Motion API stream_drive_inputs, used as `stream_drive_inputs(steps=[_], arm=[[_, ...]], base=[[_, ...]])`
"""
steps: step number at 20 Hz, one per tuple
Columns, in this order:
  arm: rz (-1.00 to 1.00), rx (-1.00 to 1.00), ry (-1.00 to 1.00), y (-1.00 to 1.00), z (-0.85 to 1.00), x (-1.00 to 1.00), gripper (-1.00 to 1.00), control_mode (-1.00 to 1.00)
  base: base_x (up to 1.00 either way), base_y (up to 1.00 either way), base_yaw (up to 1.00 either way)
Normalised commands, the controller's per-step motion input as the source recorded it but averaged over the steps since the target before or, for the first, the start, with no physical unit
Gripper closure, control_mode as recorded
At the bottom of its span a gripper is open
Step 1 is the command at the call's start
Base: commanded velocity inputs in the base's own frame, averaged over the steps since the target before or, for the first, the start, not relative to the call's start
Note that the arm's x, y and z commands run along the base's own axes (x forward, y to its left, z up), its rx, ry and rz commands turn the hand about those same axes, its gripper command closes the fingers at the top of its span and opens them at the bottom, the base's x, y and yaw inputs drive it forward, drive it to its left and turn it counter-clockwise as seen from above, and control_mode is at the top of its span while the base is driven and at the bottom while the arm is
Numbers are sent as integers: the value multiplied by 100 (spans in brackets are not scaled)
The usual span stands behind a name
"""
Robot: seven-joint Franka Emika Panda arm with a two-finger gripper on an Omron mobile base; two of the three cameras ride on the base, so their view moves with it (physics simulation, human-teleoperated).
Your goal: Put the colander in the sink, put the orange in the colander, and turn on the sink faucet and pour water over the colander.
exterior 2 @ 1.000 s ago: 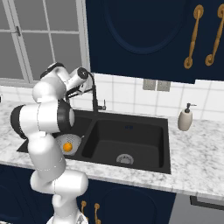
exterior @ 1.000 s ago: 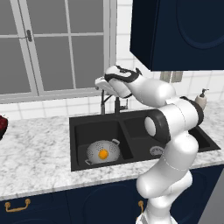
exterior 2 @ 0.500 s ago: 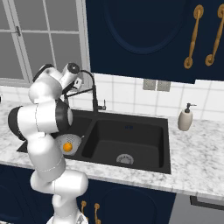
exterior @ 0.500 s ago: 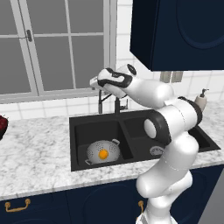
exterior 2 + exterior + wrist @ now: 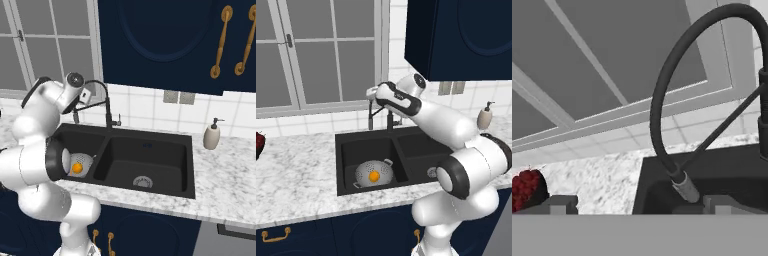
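The colander (image 5: 367,169) rests in the left basin of the black sink (image 5: 340,165), with the orange (image 5: 374,176) inside it. Both show again, colander (image 5: 84,160) and orange (image 5: 76,168), beside my arm. The black sink faucet (image 5: 389,119) stands behind the divider, its nozzle hanging over the left basin. My gripper (image 5: 372,96) is up at the spout's arch, open. In the hand view the sink faucet (image 5: 662,90) curves down to its nozzle between my fingertips (image 5: 560,204), nearer the right one; gripper (image 5: 641,205) holds nothing. I see no water running.
A beige soap dispenser (image 5: 212,136) stands on the counter right of the sink (image 5: 150,145). A dark red bowl (image 5: 527,187) sits far left on the marble counter (image 5: 296,175). A window and a tiled wall lie behind the faucet (image 5: 106,107), navy cabinets above.
My hand has drawn back a little from the faucet's arch. The colander and orange have not moved.
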Motion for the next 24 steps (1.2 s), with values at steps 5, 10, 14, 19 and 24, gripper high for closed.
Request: stream_drive_inputs(steps=[5, 10, 14, 19, 24], arm=[[-25, 8, 5, -81, -3, -22, -100, -100], [-35, 23, 13, -76, -8, -23, -100, -100], [-39, 28, 29, -77, -27, 0, -100, -100], [-34, 31, 38, -54, -53, 0, -100, -100], [-26, 39, 36, -50, -52, 7, -100, -100]], base=[[0, 0, 0], [0, 0, 0], [0, 0, 0], [0, 0, 0], [0, 0, 0]])
